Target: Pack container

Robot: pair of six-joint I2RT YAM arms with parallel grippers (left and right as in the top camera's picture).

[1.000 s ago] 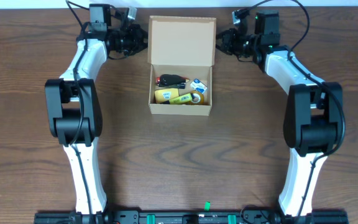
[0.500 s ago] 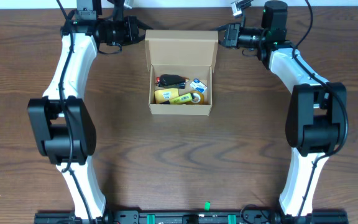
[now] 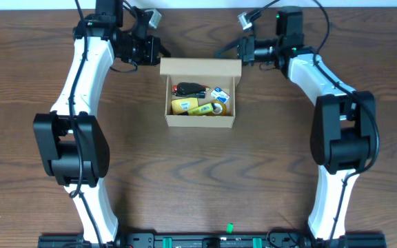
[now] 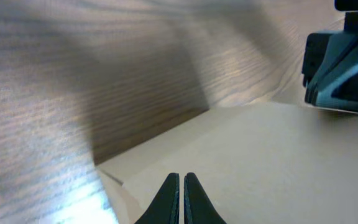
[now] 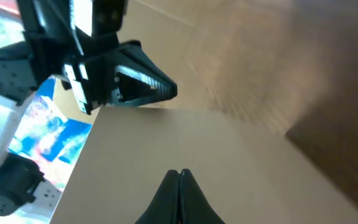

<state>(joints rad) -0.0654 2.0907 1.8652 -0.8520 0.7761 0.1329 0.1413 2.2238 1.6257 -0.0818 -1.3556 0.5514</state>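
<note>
The left arm [image 3: 81, 76] and right arm [image 3: 319, 72] stretch to the far side, wrists turned inward. The left tool [image 3: 154, 49] and right tool [image 3: 244, 49] are closed, fingertips together.

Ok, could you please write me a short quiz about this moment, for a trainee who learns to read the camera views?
1. True or false: the lid flap of the cardboard box lies flat over the contents.
2. Where are the left gripper and the right gripper? A) at the flap's back corners, one on each side; B) deep inside the box; C) far from the box.
3. Are the two grippers open or shut?

Key:
1. False. The small items inside show from overhead.
2. A.
3. Both shut, with the tips against the cardboard and nothing between them.
</note>
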